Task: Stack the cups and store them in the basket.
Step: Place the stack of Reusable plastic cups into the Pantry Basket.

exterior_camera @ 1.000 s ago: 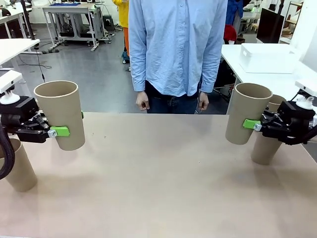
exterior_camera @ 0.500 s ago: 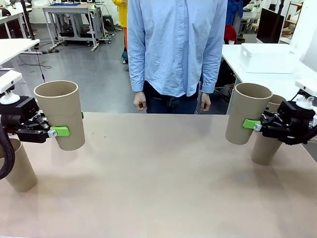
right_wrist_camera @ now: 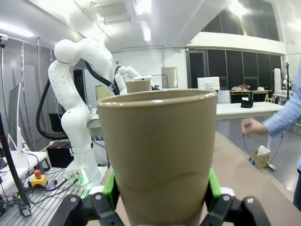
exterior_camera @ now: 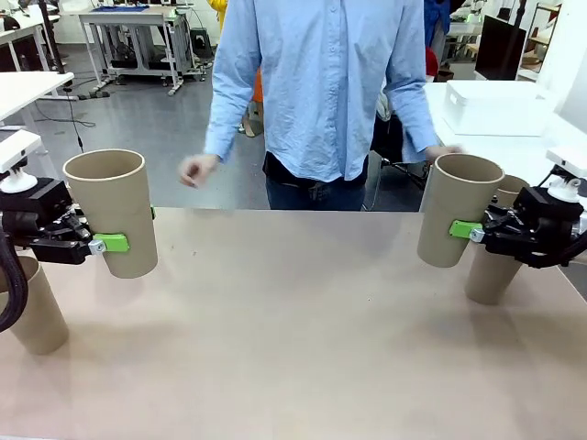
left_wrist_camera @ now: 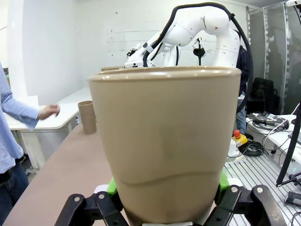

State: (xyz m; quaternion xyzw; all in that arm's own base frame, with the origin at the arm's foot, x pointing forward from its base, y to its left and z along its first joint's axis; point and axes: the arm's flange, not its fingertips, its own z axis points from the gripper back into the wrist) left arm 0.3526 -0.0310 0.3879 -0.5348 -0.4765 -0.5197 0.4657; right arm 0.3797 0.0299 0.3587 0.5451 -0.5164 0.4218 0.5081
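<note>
My left gripper (exterior_camera: 108, 244) is shut on a tan cup (exterior_camera: 112, 211) and holds it mouth up, slightly tilted, above the table's left side. In the left wrist view that cup (left_wrist_camera: 164, 141) sits between the green pads (left_wrist_camera: 111, 186). On the right, my right gripper (exterior_camera: 464, 230) is shut on another cup (exterior_camera: 457, 211), also raised; the right wrist view shows this cup (right_wrist_camera: 160, 146) close up. One cup (exterior_camera: 35, 307) stands on the table under my left arm, another cup (exterior_camera: 493, 270) behind my right gripper. The white basket (exterior_camera: 495, 108) rests on a side table at the far right.
The person stands at the far edge with arms spread. One hand (exterior_camera: 194, 170) hangs out to the left, and the other hand (exterior_camera: 442, 153) reaches toward the basket. The brown table (exterior_camera: 293, 330) lies open between my two arms.
The person's hands have left their sides and swung outward, one toward the side table with the basket. Both grippers and their cups have stayed still.
</note>
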